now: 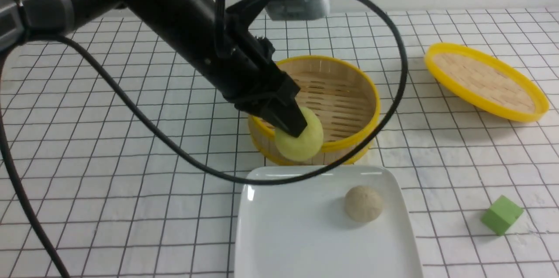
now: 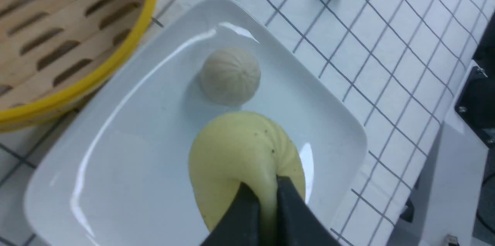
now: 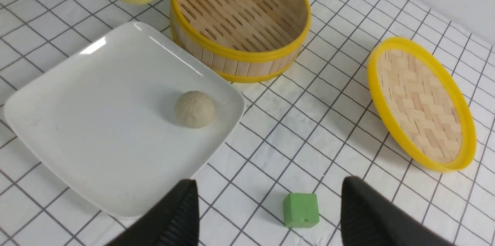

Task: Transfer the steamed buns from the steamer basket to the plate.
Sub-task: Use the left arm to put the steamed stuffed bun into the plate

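Note:
My left gripper (image 1: 293, 126) is shut on the pale yellow bun (image 1: 301, 140), squeezing it, and holds it in the air over the near rim of the steamer basket (image 1: 349, 77), just behind the plate (image 1: 279, 234). In the left wrist view the yellow bun (image 2: 236, 153) hangs above the plate (image 2: 127, 161). The beige-white bun (image 1: 363, 203) lies on the plate's right half; it also shows in the left wrist view (image 2: 231, 76) and the right wrist view (image 3: 195, 108). The basket (image 3: 239, 17) holds no bun. My right gripper (image 3: 270, 203) is open and empty; it does not show in the front view.
The shallow yellow-rimmed woven lid (image 1: 485, 80) lies at the back right. A green cube (image 1: 502, 214) sits to the right of the plate, below my right gripper (image 3: 301, 210). The left arm's black cable (image 1: 393, 94) loops over the basket and the plate's far edge.

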You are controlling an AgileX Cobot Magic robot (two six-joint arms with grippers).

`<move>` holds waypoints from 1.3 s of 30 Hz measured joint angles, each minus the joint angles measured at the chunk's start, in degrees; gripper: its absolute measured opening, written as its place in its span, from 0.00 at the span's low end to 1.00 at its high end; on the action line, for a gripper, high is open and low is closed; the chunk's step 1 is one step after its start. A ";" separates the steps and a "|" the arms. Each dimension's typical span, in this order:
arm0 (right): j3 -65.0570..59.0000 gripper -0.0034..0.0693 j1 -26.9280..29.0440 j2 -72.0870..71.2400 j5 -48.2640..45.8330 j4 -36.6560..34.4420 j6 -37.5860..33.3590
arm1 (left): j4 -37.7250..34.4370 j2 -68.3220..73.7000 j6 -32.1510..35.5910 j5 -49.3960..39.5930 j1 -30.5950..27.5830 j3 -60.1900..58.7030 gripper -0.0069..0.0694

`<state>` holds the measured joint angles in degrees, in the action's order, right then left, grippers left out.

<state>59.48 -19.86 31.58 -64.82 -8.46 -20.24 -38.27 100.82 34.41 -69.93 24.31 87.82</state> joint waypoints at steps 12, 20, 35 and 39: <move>-8.88 0.71 0.00 -0.19 3.46 -0.28 0.07 | -10.75 0.19 17.73 13.63 0.00 -20.64 0.12; -9.32 0.71 0.00 -0.30 6.25 -0.57 0.18 | -14.65 4.92 24.16 23.33 0.00 -21.73 0.12; -9.32 0.71 0.00 -0.30 6.25 -0.68 0.18 | -15.27 9.39 25.74 26.46 0.00 -21.79 0.13; -9.32 0.71 0.00 -0.30 6.25 -0.63 0.18 | -15.37 9.39 25.69 25.28 0.00 -21.79 0.20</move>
<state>50.16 -19.86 31.28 -58.57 -9.09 -20.06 -53.65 110.21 60.10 -44.64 24.31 66.04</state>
